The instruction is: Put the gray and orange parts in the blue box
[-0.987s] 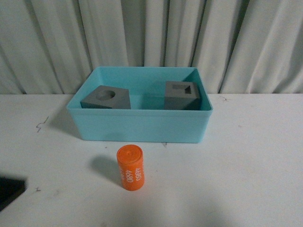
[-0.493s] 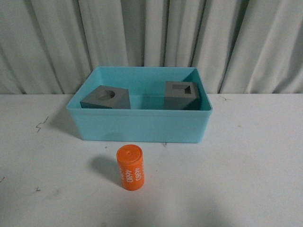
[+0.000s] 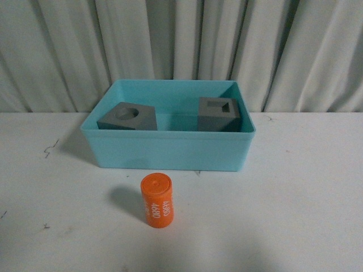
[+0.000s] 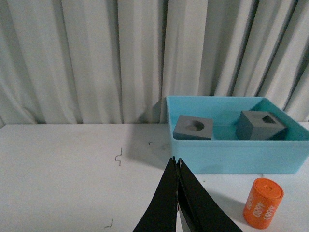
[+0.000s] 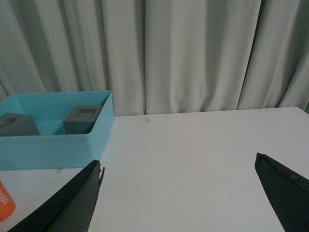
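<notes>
The blue box (image 3: 170, 150) stands at the back middle of the white table. Inside it sit two gray cubes: one with a round recess (image 3: 127, 117) on the left, one with a rectangular recess (image 3: 218, 114) on the right. The orange cylinder (image 3: 156, 200) with white digits lies on the table in front of the box. No arm shows in the front view. My left gripper (image 4: 175, 161) is shut and empty, left of the orange cylinder (image 4: 263, 203) and short of the box (image 4: 231, 154). My right gripper (image 5: 178, 162) is open over bare table, right of the box (image 5: 53, 145).
A grey pleated curtain (image 3: 181, 45) hangs right behind the table. Small dark marks (image 3: 50, 148) dot the table left of the box. White tabletop (image 3: 306, 187) extends right of the box.
A dark shape at the lower left corner of the front view one second ago has gone out of frame. The box, cubes and cylinder have not moved.
</notes>
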